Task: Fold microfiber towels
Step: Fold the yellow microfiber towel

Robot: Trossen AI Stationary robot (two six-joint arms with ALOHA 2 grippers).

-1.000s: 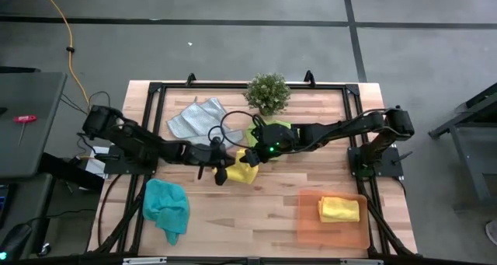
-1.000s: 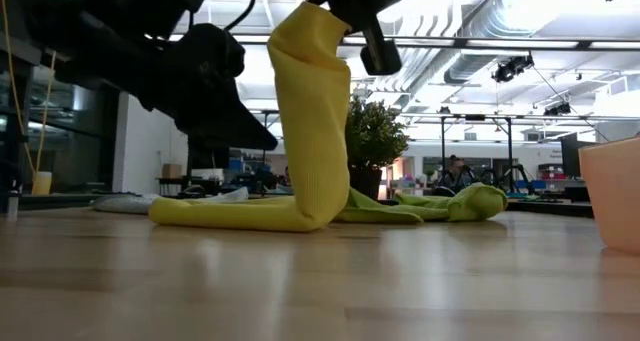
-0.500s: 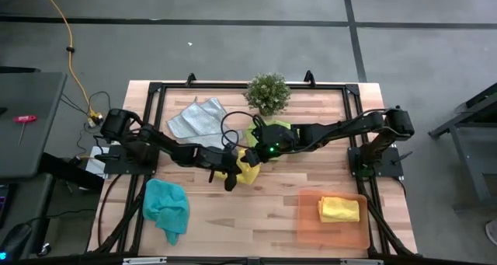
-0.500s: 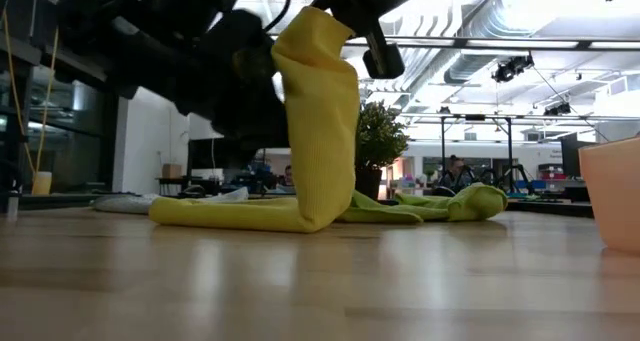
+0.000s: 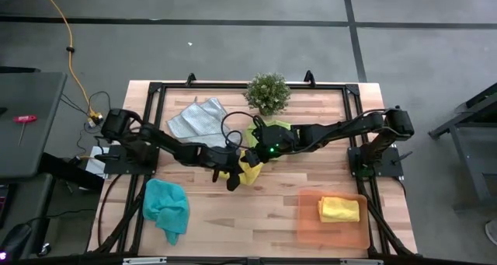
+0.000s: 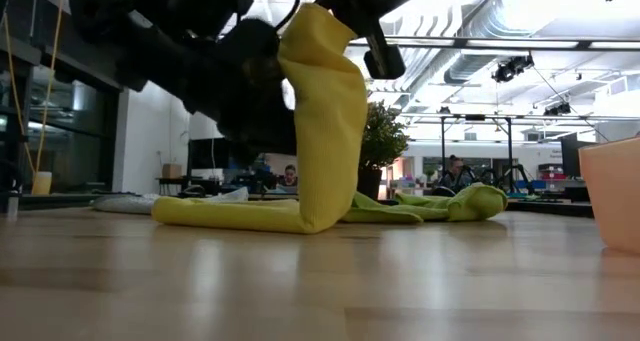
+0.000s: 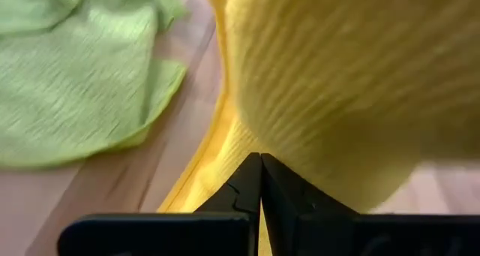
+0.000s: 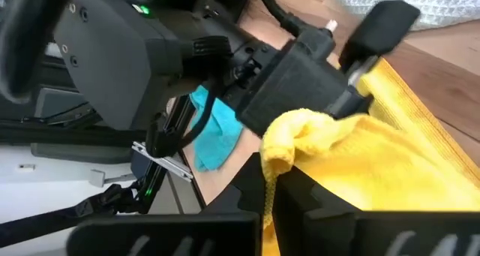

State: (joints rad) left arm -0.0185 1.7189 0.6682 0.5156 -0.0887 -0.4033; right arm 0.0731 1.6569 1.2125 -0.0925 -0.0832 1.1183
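Since the earlier frames, the left hand [image 5: 231, 174] has advanced toward the desk centre and now sits against the raised yellow towel [image 6: 322, 131]. One end of this towel is lifted above the desk [image 5: 264, 210]; the remainder trails flat on the wood. The right hand [image 5: 250, 158] is clamped on the lifted end, with bunched yellow cloth between its fingers [image 8: 315, 203] in the right wrist view. The left hand's fingers [image 7: 251, 185] are pressed together with nothing between them, their tips about halfway up the hanging fold.

The lime green towel [image 5: 273, 130] lies crumpled just behind the yellow one, partly under the right arm. The light grey towel [image 5: 194, 117] lies spread near the far left part of the desk. The teal towel [image 5: 166, 207] lies bunched at the near left. A second yellow towel [image 5: 339, 209], folded, rests inside the orange tray [image 5: 311, 226] at the near right. The potted plant [image 5: 268, 92] stands at the far edge, centre.
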